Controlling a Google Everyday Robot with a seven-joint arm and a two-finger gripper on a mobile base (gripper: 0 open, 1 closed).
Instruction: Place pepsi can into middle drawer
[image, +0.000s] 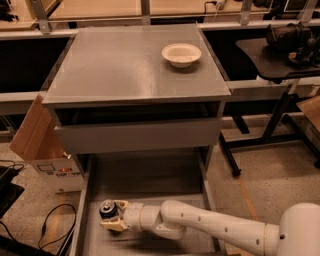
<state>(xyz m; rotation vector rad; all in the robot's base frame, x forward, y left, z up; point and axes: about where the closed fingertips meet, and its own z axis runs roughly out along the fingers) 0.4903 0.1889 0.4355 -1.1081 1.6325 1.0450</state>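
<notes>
The pepsi can (107, 208), dark blue with a silver top, stands upright between the tan fingers of my gripper (112, 215). The gripper is opening around it. It is in the front left part of the middle drawer (150, 177), which is pulled out wide with a flat grey floor and low side walls. I cannot tell whether the can rests on the floor or hangs just above it. My white arm (210, 227) reaches in from the lower right.
A white bowl (181, 53) sits on the grey cabinet top (130, 65). A closed drawer front panel (137, 135) is above the open drawer. A cardboard box (37, 145) and cables (50, 225) lie left; a black stand (270, 115) is right.
</notes>
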